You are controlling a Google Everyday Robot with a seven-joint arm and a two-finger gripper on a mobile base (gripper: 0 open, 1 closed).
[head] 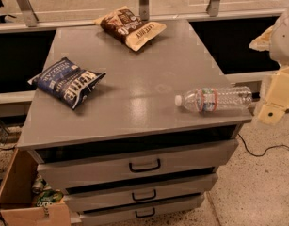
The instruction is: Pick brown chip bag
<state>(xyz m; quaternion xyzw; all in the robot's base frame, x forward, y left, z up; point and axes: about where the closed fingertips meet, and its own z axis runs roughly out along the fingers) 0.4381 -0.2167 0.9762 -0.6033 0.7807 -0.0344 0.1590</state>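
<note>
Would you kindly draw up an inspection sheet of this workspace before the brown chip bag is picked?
Surface: grey cabinet top, with three drawers below it.
Job's things: brown chip bag lies flat near the far edge, nothing touching it.
Clutter: dark blue chip bag at the left; clear water bottle on its side near the front right corner.
Grippers: gripper, cream-coloured, off the cabinet's right side, apart from every item.
Cables: black cable on the floor at the right.
Surroundings: cardboard box holding cans at lower left; speckled floor.
</note>
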